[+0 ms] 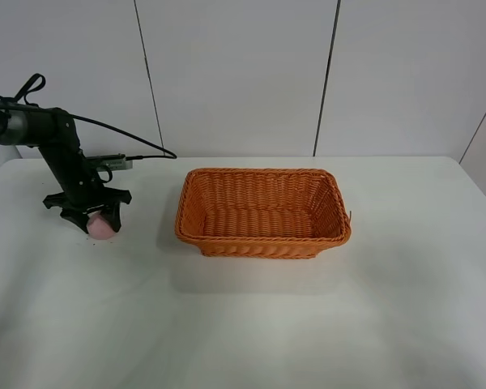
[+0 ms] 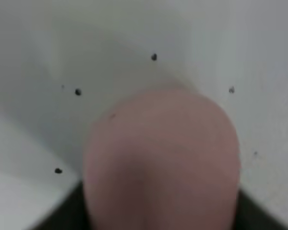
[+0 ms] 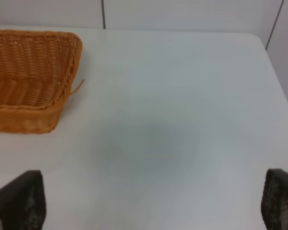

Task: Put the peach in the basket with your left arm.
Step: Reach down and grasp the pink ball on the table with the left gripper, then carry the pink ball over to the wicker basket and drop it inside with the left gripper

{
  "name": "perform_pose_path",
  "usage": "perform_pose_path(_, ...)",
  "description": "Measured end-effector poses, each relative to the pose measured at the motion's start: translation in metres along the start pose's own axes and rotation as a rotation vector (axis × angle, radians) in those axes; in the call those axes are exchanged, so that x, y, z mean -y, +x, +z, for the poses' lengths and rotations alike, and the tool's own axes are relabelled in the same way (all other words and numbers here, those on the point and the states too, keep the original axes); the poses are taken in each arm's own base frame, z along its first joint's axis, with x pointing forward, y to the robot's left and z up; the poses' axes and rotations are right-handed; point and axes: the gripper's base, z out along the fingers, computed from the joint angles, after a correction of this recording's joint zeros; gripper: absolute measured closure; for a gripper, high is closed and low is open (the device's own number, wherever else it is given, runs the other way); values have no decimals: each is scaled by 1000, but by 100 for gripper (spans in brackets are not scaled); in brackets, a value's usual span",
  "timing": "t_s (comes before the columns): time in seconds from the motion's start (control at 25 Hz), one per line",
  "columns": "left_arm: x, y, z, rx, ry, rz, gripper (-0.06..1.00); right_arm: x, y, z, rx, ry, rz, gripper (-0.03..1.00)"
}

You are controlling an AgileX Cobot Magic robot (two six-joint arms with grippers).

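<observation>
My left gripper [image 1: 95,215] sits over the peach [image 1: 103,228] on the white bench [image 1: 251,324]. The peach is left of the orange basket [image 1: 263,241], well apart from it. I cannot tell if the gripper squeezes the peach. My right gripper [image 3: 151,201] is spread wide.

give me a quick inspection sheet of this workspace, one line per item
surface: white table, matte, soft shadows on it
job's things: peach on the table left of the basket, apart from it; basket upright, nothing in it
clutter: nothing seen except a few dark specks in the left wrist view
grippers: left gripper down around the peach, grip unclear; right gripper open, holding nothing
cables: a black cable loops out from the left arm, toward the basket's back left corner
surroundings: white wall panels with dark seams behind the table
</observation>
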Motion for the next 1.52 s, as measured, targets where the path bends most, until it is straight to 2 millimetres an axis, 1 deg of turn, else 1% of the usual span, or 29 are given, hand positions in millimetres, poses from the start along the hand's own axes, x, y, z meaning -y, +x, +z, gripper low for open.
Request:
perform_pose_path(0.08,0,0,-2,6,2,-12,73,0,0,0,0,0,0,27)
perform_pose_path(0.12,1,0,-7,14,3,-14,79,0,0,0,0,0,0,27)
perform_pose_path(0.2,3,0,-20,34,4,-15,85,0,0,0,0,0,0,27)
perform_pose_path(0.28,5,0,-39,52,7,-8,88,0,0,0,0,0,0,27)
perform_pose_path(0.4,10,0,-78,93,13,3,89,0,0,0,0,0,0,27)
perform_pose_path(0.44,13,1,-95,113,15,11,89,0,0,0,0,0,0,27)
perform_pose_path(0.48,16,2,-108,126,17,20,89,0,0,0,0,0,0,27)
perform_pose_path(0.56,27,5,-134,152,20,49,89,0,0,0,0,0,0,27)
perform_pose_path(0.64,42,7,-150,158,24,80,89,0,0,0,0,0,0,27)
perform_pose_path(0.76,76,7,-161,198,34,145,89,0,0,0,0,0,0,27)
perform_pose_path(0.84,106,10,-160,206,44,206,89,0,0,0,0,0,0,27)
perform_pose_path(0.96,151,13,-153,208,63,292,89,0,0,0,0,0,0,27)
perform_pose_path(1.0,170,16,-144,195,67,331,89,0,0,0,0,0,0,27)
perform_pose_path(1.04,185,16,-140,198,75,359,89,0,0,0,0,0,0,27)
perform_pose_path(1.08,202,18,-132,190,79,388,89,0,0,0,0,0,0,27)
perform_pose_path(1.12,215,19,-127,189,84,408,89,0,0,0,0,0,0,27)
perform_pose_path(1.16,231,20,-116,178,86,433,89,0,0,0,0,0,0,27)
perform_pose_path(1.24,258,24,-100,170,95,481,89,0,0,0,0,0,0,27)
perform_pose_path(1.32,277,28,-82,150,98,519,89,0,0,0,0,0,0,27)
perform_pose_path(1.4,291,32,-61,123,93,544,89,0,0,0,0,0,0,27)
perform_pose_path(1.48,297,34,-42,98,85,553,87,0,0,0,0,0,0,27)
perform_pose_path(1.52,298,34,-33,83,80,556,83,0,0,0,0,0,0,27)
